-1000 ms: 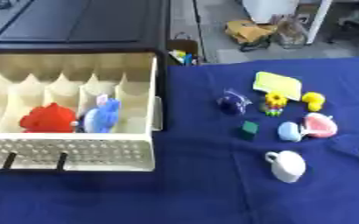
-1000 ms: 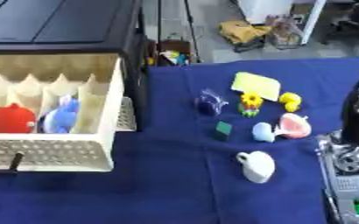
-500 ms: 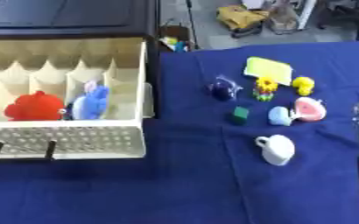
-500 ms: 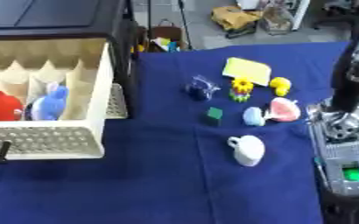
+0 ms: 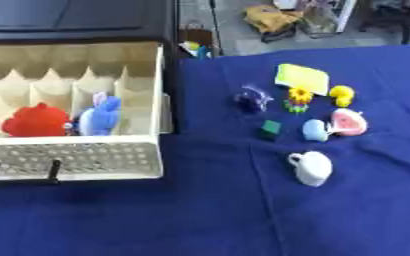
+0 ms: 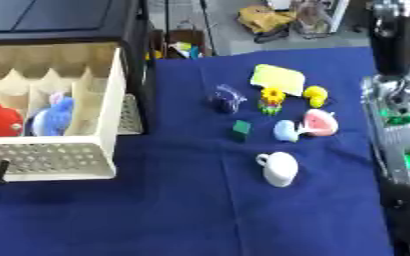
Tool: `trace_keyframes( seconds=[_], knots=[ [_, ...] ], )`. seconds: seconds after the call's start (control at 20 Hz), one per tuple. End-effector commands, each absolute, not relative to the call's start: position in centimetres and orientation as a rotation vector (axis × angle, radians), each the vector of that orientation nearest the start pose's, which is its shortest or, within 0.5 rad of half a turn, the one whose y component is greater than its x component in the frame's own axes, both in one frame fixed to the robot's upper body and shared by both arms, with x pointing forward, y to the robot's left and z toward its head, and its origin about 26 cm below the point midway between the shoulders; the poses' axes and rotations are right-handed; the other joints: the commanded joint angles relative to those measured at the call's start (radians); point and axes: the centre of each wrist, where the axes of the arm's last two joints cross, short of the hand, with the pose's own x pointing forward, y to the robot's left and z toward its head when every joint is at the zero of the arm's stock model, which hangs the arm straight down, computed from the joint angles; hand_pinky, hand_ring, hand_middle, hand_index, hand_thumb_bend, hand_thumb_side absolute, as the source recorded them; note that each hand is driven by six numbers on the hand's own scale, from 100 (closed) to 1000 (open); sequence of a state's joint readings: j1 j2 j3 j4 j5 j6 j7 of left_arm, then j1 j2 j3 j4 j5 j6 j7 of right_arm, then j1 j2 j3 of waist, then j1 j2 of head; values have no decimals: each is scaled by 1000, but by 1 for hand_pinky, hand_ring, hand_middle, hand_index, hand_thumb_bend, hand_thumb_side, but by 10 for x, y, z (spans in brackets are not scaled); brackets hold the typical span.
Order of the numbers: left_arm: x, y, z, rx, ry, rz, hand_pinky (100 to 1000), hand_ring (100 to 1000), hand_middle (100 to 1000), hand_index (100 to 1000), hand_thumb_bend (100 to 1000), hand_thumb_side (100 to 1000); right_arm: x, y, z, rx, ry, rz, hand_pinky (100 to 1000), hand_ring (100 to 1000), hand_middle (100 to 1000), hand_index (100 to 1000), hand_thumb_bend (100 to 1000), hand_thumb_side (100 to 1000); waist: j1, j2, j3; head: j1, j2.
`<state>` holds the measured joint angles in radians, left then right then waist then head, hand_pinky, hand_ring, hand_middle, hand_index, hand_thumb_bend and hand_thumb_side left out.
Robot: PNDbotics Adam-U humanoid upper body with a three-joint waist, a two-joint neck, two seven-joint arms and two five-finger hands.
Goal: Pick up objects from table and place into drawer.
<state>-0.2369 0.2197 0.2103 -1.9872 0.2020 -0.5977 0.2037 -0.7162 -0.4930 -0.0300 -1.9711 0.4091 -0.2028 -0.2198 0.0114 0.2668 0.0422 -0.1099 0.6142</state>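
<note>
The cream drawer [image 5: 77,160] stands open at the left, with a red toy [image 5: 35,120] and a blue rabbit [image 5: 99,117] in its compartments. On the blue cloth to its right lie a yellow-green pad [image 5: 302,77], a dark purple object [image 5: 253,98], a sunflower toy [image 5: 299,97], a yellow duck [image 5: 341,94], a green cube [image 5: 271,129], a light blue piece [image 5: 314,130], a pink piece [image 5: 348,122] and a white cup [image 5: 312,167]. My right hand [image 6: 394,35] shows as a black shape at the far right, beyond the duck and touching nothing. My left hand is out of view.
A black cabinet top [image 5: 68,20] lies behind the drawer. My right arm's silver wrist section [image 6: 401,100] fills the right edge of the right eye view. Bags and clutter [image 5: 274,17] lie on the floor past the table's far edge. Bare blue cloth [image 5: 208,215] spreads along the front.
The whole picture has shifted, so the camera has moved. My right arm has reached farther from me along the right edge. The things on the cloth and in the drawer lie as before.
</note>
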Motion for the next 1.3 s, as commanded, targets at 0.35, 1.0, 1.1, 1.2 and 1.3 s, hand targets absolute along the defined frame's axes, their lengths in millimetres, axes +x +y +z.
trace_keyframes(
  seconds=[0.35, 1.0, 1.1, 1.2, 1.3],
  knots=[
    [289, 306, 187, -135, 3415, -278, 430, 486, 461, 685, 167, 1000, 341, -265, 384, 1255, 2857, -1115, 784, 875, 821, 901, 438, 887, -2, -30, 6, -9, 7],
    [287, 307, 184, -142, 3431, -260, 430, 485, 462, 684, 167, 1000, 420, -306, 387, 1579, 2406, -1975, 804, 893, 864, 943, 512, 792, -5, -44, 3, -12, 2],
    [287, 307, 183, -141, 3433, -258, 430, 485, 462, 684, 167, 1000, 430, -311, 382, 1610, 2361, -2053, 810, 899, 866, 945, 529, 749, -4, -45, 3, -14, 0],
    [287, 307, 183, -141, 3434, -259, 430, 485, 462, 684, 167, 1000, 439, -315, 376, 1632, 2322, -2132, 814, 903, 866, 945, 537, 716, -3, -46, 3, -16, -3],
    [287, 307, 182, -141, 3435, -259, 429, 485, 462, 684, 168, 1000, 447, -317, 369, 1647, 2282, -2204, 818, 906, 869, 947, 545, 694, -1, -46, 5, -17, -4]
  ],
)
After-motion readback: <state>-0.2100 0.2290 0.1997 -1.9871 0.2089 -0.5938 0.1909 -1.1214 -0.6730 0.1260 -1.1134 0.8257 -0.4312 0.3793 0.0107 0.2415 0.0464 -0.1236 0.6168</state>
